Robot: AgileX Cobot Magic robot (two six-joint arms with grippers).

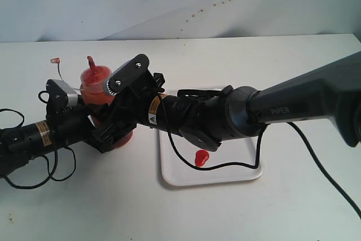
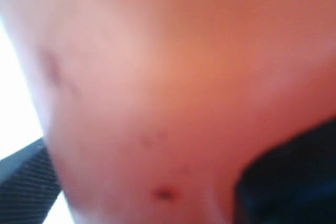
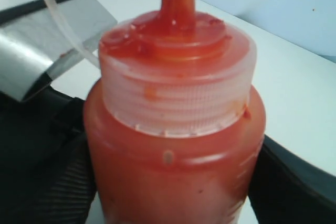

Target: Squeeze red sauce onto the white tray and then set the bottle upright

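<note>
The bottle (image 1: pixel 95 86) stands upright on the table (image 1: pixel 282 66), just beside the tray (image 1: pixel 237 176) on its long side, nozzle (image 1: pixel 91 63) pointing up. A small glossy blob of red sauce (image 1: pixel 201 157) lies on the tray near its front edge, so squeezing looks done and what remains is leaving the bottle standing.

The right gripper (image 1: pixel 118 103) reaches from the far side of the tray, across it, and is clamped on the bottle's body; its wrist view shows dark fingers (image 3: pixel 294 182) pressed against both sides below the ribbed collar. The left gripper (image 1: pixel 90 118) comes at the bottle from the side away from the tray. Its wrist view is one orange blur of bottle wall, and I cannot tell whether its jaws are apart or gripping.

The bottle is soft-walled and looks well filled – fairly heavy, and it will give under pressure. The collar and nozzle are smeared with sauce, so they are likely slippery. The mid-body is the best place to hold it, and lightly, or more sauce may come out.

The loose cap (image 1: pixel 54 59) hangs on its tether beyond the bottle, away from the tray. A black cable (image 1: pixel 237 165) trails across the tray close to the blob – it could drag through the sauce when the right arm pulls back.
</note>
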